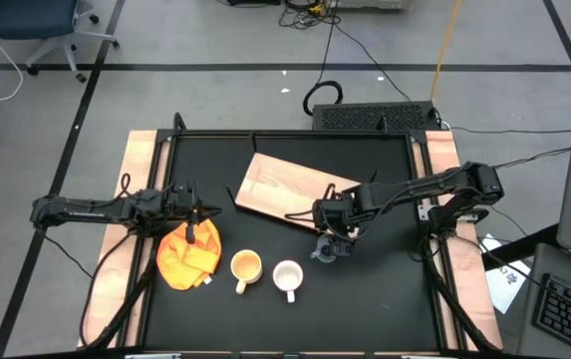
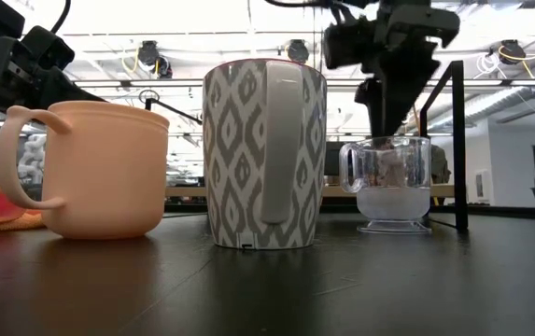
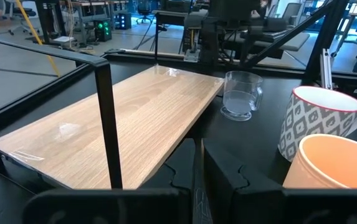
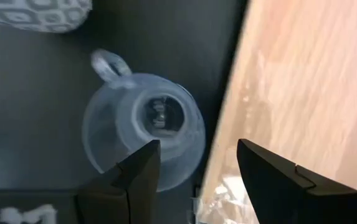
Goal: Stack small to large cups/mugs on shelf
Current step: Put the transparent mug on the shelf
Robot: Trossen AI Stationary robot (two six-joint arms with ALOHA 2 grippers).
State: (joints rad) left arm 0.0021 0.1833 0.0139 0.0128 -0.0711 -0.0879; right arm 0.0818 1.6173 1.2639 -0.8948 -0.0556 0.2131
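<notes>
Clear glass cup [image 4: 142,129] is seen upright on the black surface [image 1: 365,289], just beside the lower edge of the wood shelf [image 1: 290,189], handle pointed toward the white patterned mug [image 1: 287,277]. Right pincer [image 4: 197,163] is positioned directly above the cup, fingers spread wide; one finger is seen over the cup's rim, the other over the shelf edge. Nothing is gripped; contact with the cup cannot be told.

White patterned mug and yellow-orange mug [image 1: 246,267] are placed side by side near the front of the surface, upright, handles toward the front edge, close together but apart. In the low view the glass cup [image 2: 394,185] is seen farther back than both mugs.

The shelf is laid flat and angled across the middle of the surface, with nothing on it.

Left pincer [image 1: 193,235] is held over the orange cloth [image 1: 187,257] at the left, fingers nearly closed together. Whether the cloth is pinched cannot be told.
</notes>
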